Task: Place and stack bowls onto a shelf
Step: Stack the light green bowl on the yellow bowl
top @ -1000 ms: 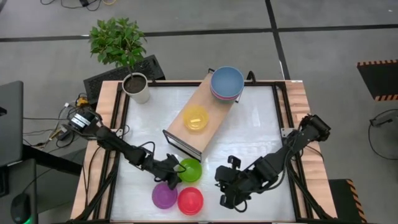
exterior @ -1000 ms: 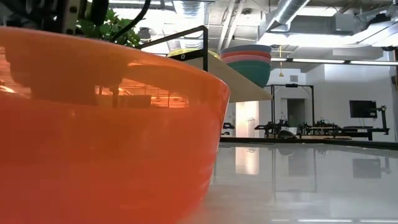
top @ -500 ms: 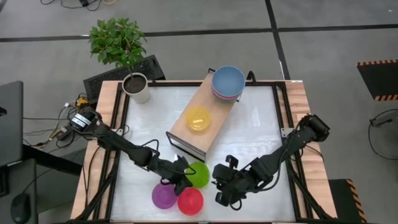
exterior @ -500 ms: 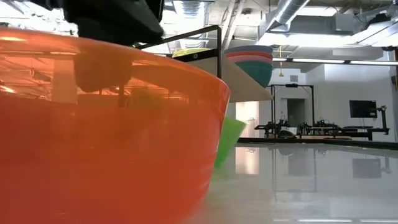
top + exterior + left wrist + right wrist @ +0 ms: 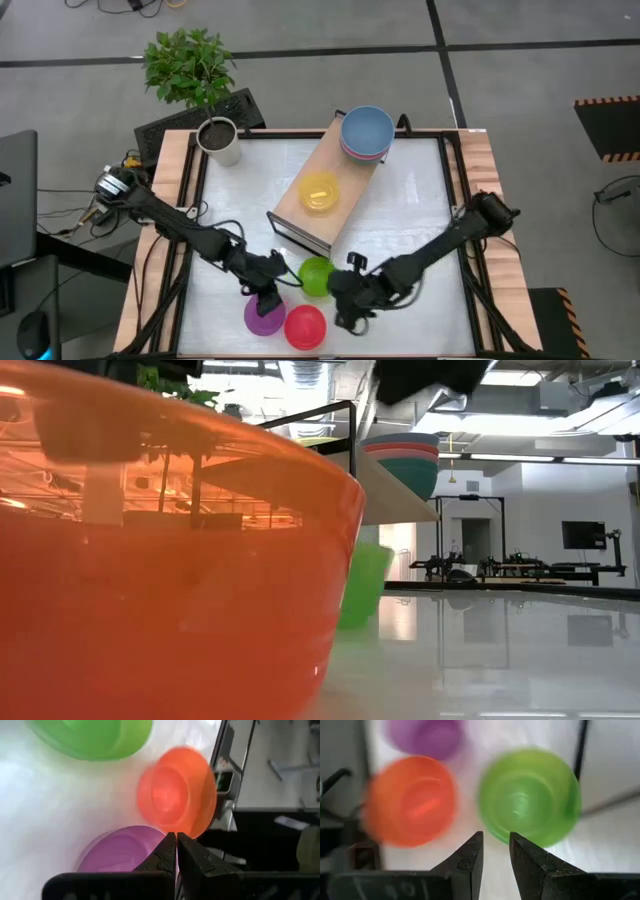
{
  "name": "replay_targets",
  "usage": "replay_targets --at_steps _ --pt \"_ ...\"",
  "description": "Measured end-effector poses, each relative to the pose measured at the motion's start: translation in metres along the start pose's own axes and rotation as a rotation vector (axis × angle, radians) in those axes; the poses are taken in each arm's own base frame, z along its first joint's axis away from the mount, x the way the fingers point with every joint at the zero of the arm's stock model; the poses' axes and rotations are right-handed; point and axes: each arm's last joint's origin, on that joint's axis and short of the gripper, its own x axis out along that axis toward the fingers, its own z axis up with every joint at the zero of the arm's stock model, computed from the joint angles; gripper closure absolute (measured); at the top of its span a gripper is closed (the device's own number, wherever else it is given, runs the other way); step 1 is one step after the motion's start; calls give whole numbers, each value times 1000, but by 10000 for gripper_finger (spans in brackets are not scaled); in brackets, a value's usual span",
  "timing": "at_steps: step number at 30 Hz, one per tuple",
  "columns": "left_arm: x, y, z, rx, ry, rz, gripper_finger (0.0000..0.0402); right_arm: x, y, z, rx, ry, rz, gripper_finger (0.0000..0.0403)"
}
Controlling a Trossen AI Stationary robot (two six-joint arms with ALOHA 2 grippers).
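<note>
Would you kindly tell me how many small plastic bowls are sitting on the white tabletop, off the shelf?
3: the small green plastic bowl near the wooden shelf's front end, the small purple plastic bowl and the small red plastic bowl side by side at the table's front edge.

Both arms are dark, pretty much black all over, skinny jointed links with chunkier blocks at the joints. The left arm [image 5: 180, 232] has a round silvery cap at its base, around 9 o'clock on the table edge, with loose cables trailing along it. The right arm [image 5: 440, 245] looks the same build, base near 3 o'clock. Fingers [image 5: 470, 857] are matte black wedges tapering to blunt tips, mounted on a flat black bar.
</note>
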Motion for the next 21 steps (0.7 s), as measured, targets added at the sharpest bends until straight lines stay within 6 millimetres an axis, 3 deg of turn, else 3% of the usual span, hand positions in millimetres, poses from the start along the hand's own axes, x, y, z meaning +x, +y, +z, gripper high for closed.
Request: replay_targets --at_steps 4,11,15,21 --pt "-37 -2 -6 -14 -98 69 401 31 -9 -5 230 67 -70 270" --pt "-85 -6 -20 1 -298 128 401 35 -17 -4 482 37 -156 257" --pt "-96 -10 -26 31 -358 118 401 37 -22 -1 537 40 -168 255" --pt "-97 -11 -34 81 -385 150 394 55 -25 -8 606 78 -218 228"
